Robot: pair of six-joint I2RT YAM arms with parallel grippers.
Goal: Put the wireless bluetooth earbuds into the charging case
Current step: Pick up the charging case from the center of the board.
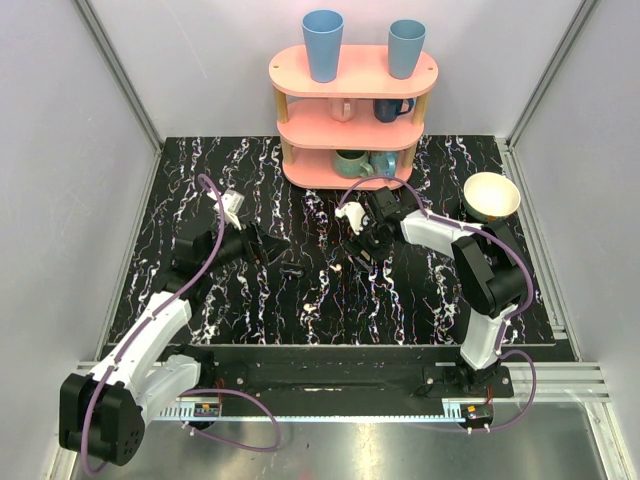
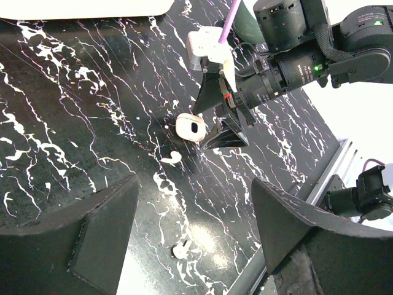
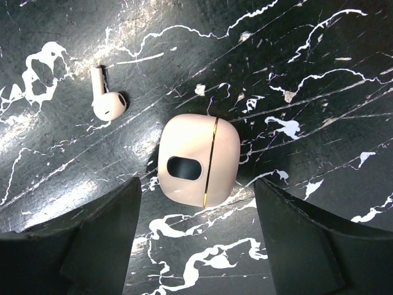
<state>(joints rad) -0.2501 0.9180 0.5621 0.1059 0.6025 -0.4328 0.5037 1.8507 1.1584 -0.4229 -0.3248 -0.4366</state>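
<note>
The charging case [image 3: 198, 158] is cream-white with a gold seam and a dark oval window. It lies flat on the black marble table, just ahead of my open right gripper [image 3: 196, 212]. It also shows in the left wrist view [image 2: 190, 127]. One white earbud [image 3: 105, 98] lies left of the case and shows again in the left wrist view [image 2: 174, 157] and the top view [image 1: 337, 267]. A second earbud [image 2: 181, 249] lies on the table between the fingers of my open left gripper [image 2: 193, 212]. In the top view the right gripper [image 1: 365, 245] hides the case, and the left gripper [image 1: 285, 262] points towards it.
A pink three-tier shelf [image 1: 352, 70] stands at the back. It carries two blue cups [image 1: 322, 45] on top and mugs on the lower tiers. A cream bowl [image 1: 492, 195] sits at the right. A rail [image 1: 330, 375] runs along the near edge.
</note>
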